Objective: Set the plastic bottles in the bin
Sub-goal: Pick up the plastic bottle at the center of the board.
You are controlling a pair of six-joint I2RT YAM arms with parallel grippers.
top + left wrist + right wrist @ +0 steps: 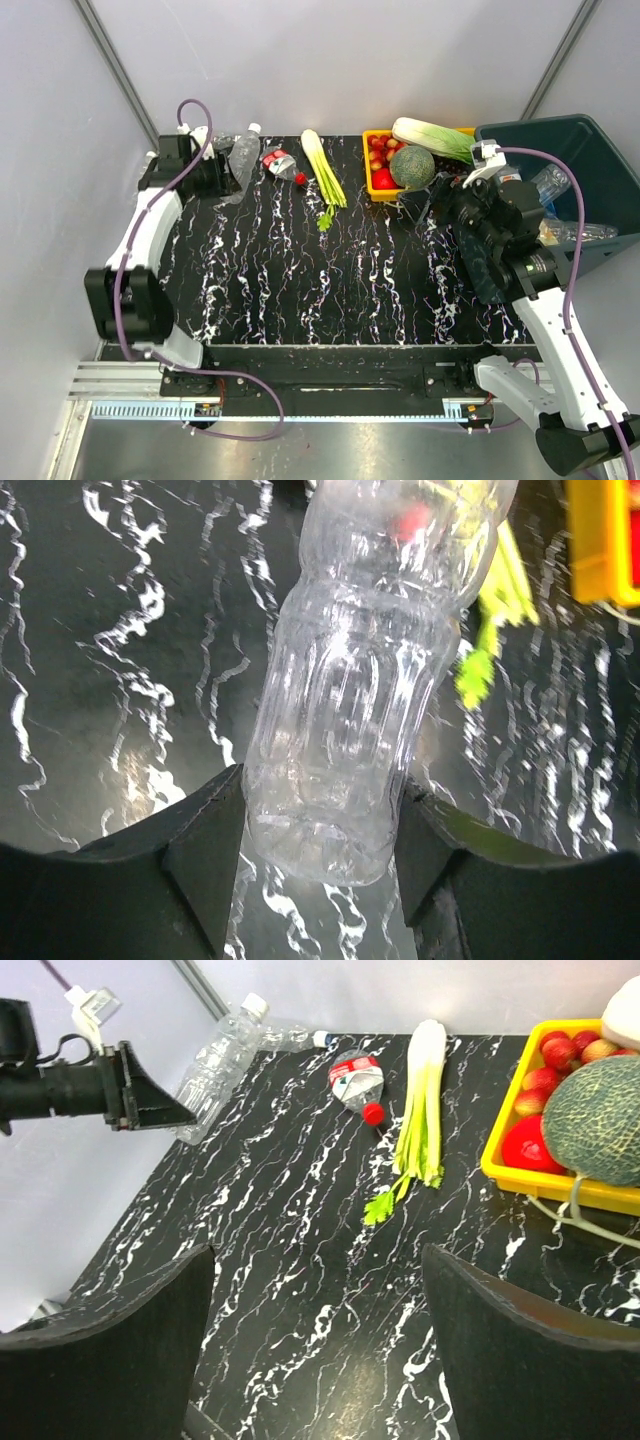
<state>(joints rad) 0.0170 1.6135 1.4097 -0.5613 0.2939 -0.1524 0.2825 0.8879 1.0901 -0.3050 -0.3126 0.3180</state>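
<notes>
Count: at least six plastic bottles visible, one bin, one yellow tray (369, 186), two grippers.

- Left gripper (315, 830): clamped on the base end of a clear ribbed bottle (350, 700), black fingers (205, 830) tight on both sides. It has a white cap, thin see-through plastic and vertical flutes in the body. It sits well left of the tray at the table's far-left corner, tilted with the cap away from the gripper. The base is off the table.
- Second clear bottle (285, 1035): lies on its side just behind the held one, also far left of the tray. Cap end looks blue.
- Crushed bottle (280, 162): flattened and crumpled, red-and-white label, red cap. Left of the tray, with the celery between them.
- At least three clear bottles (552, 182) lie inside the bin (600, 150). The bin is a dark teal rectangular tub with tall smooth walls, just right of the tray.
- Right gripper (318, 1260): jaws wide apart, nothing between them. It hangs over the table on the near side of the tray, beside the bin.

Other items:
- One celery (322, 170) bunch, long pale green stalks with a leafy tip, just left of the tray.
- In the tray: one round melon (412, 167) with a netted rind, and several small glossy red fruits (380, 150).
- One pale leafy vegetable (432, 138) lies across the tray's far edge.
- Table (300, 280): flat black top with white marble veining.
</notes>
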